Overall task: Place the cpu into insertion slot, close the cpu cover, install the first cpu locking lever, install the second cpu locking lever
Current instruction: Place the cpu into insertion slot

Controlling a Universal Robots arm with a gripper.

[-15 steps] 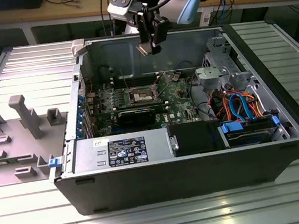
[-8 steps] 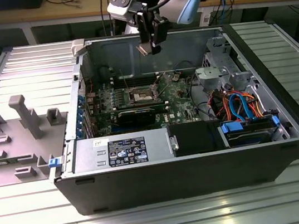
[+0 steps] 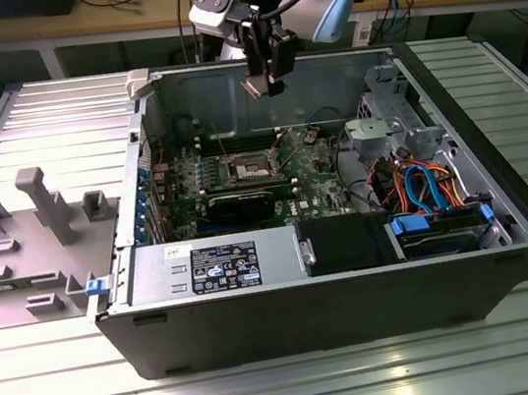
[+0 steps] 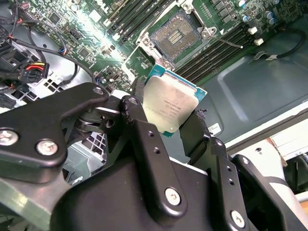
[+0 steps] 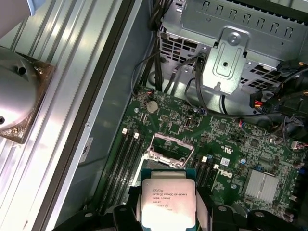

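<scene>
My gripper (image 3: pixel 264 76) hangs above the open computer case, over its far wall, shut on the cpu (image 3: pixel 255 86). The cpu (image 4: pixel 171 107) is a flat square chip with a silver-grey top, clamped at two opposite edges between the black fingers (image 4: pixel 140 120). It is also in the first wrist view, cpu (image 5: pixel 167 202), held well above the board. The insertion slot (image 4: pixel 179 34) lies below on the green motherboard (image 3: pixel 315 175), dark centre uncovered inside a silver metal frame. In the exterior view the insertion slot (image 3: pixel 252 167) sits below and nearer the camera than the gripper.
Long black memory slots (image 4: pixel 219 48) flank the socket. A metal drive cage (image 5: pixel 236 53) and bundled cables (image 3: pixel 421 184) fill the case at the exterior view's right; a power supply (image 3: pixel 219 264) lies along the near wall. A grey fixture plate (image 3: pixel 26 233) rests outside, on the left.
</scene>
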